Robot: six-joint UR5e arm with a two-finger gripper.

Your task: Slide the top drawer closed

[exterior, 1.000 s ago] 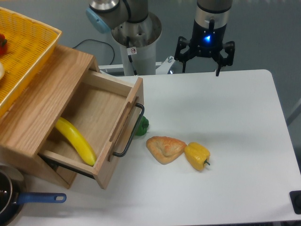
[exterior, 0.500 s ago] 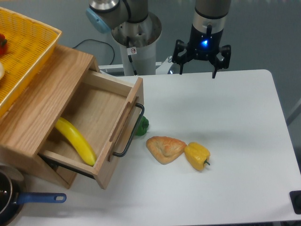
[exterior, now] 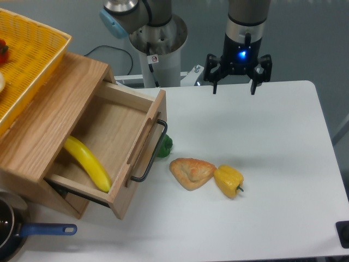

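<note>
Your gripper [exterior: 234,88] is hanging upright over the far edge of the table [exterior: 283,164], fingers pointing down, jaws spread wide and holding nothing; the top drawer [exterior: 112,147] is sitting pulled out, well off to the jaws' left and nearer the camera, a banana [exterior: 88,163] lying inside. Compared with half a second ago, you are seeing the gripper sitting slightly lower; the drawer is unchanged.
</note>
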